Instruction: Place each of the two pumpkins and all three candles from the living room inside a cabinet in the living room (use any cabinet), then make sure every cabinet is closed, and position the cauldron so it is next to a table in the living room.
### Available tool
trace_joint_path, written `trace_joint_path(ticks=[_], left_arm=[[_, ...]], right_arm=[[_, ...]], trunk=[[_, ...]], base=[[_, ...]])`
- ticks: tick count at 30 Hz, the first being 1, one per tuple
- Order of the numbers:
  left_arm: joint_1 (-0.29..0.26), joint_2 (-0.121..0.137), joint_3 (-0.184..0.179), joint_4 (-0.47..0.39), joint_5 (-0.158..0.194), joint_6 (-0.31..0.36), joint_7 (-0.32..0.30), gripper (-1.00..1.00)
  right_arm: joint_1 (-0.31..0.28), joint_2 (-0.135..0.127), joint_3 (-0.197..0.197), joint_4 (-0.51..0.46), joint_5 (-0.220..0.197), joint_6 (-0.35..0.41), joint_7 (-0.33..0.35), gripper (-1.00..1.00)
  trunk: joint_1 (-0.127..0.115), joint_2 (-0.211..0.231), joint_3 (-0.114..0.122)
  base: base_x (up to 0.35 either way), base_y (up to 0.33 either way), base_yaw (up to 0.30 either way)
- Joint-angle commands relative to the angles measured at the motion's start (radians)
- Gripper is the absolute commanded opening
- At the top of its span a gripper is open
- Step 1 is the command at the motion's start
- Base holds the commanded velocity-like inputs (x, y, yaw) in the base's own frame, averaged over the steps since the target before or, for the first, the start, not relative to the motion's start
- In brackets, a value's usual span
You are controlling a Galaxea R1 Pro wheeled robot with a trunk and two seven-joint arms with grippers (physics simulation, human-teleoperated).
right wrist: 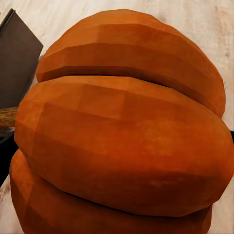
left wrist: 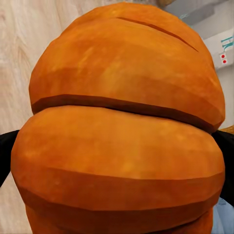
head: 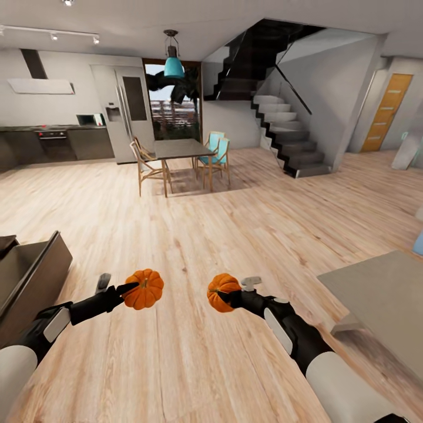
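Note:
I hold both pumpkins above the wooden floor. My left gripper (head: 133, 290) is shut on one orange pumpkin (head: 144, 289), whose ribbed skin sits close up in the left wrist view (left wrist: 122, 136) between black fingers (left wrist: 5, 156). My right gripper (head: 232, 294) is shut on the other pumpkin (head: 221, 292), seen large in the right wrist view (right wrist: 122, 141). A low dark-brown cabinet (head: 32, 276) stands at the left edge, beside my left arm, and its dark side (right wrist: 17, 53) appears past the right pumpkin. The candles and the cauldron are out of view.
A low grey table (head: 382, 294) stands at the right, close to my right arm. Far ahead are a dining table (head: 179, 148) with chairs, a kitchen counter (head: 59, 141), a fridge and a staircase (head: 288, 135). Wide wooden floor lies between.

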Motion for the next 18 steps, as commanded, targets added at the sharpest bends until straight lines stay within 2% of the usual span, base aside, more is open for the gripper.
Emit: trace_joint_path(ticks=[1,18], left_arm=[[0.0,0.0,0.0,0.0,0.0,0.0,0.0,-1.0],[0.0,-0.001,0.0,0.001,0.0,0.0,0.0,-1.0]], right_arm=[[0.0,0.0,0.0,0.0,0.0,0.0,-0.002,-1.0],[0.0,0.0,0.0,0.002,0.0,0.0,-0.002,-1.0]], trunk=[[0.0,0.0,0.001],[0.0,0.0,0.02]], base=[[0.0,0.0,0.182],[0.0,0.0,0.217]])
